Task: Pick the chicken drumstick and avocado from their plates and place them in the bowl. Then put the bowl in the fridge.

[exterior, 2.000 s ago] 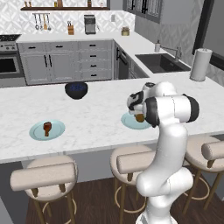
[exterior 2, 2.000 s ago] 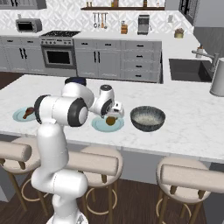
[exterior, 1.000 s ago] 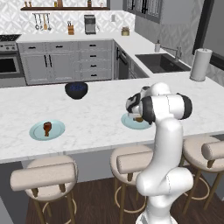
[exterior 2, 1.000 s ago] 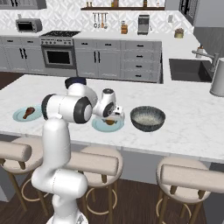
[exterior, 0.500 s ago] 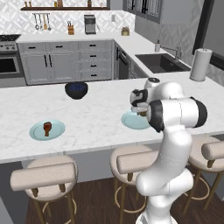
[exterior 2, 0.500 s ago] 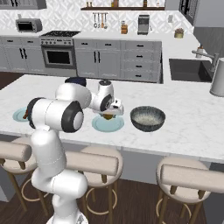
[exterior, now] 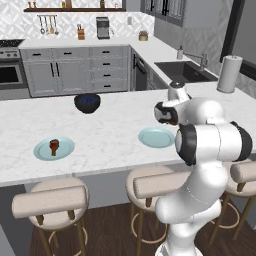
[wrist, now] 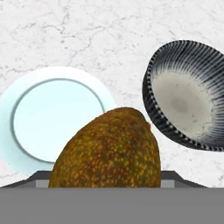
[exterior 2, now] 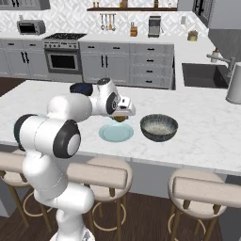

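My gripper (exterior 2: 121, 116) is shut on the avocado (exterior 2: 121, 118), holding it a little above the counter between the empty teal plate (exterior 2: 116, 134) and the ribbed blue-grey bowl (exterior 2: 159, 127). In the hand view the olive-brown avocado (wrist: 107, 153) looms close, with the bare plate (wrist: 26, 118) to its left and the bowl (wrist: 183, 96), pale inside, to its right. The chicken drumstick (exterior: 54, 145) lies on the other teal plate (exterior: 42, 151) far to the left on the island. The empty plate (exterior: 156, 137) sits just left of my arm. The fridge is out of view.
A dark navy bowl (exterior: 87, 102) stands further back on the island. Stools (exterior: 50, 200) line the near edge. A sink (exterior 2: 202, 75) and a paper towel roll (exterior: 229, 74) are on the right counter.
The gripper has lifted the avocado off its plate and carried it to the right, toward the bowl. The plate now lies bare.
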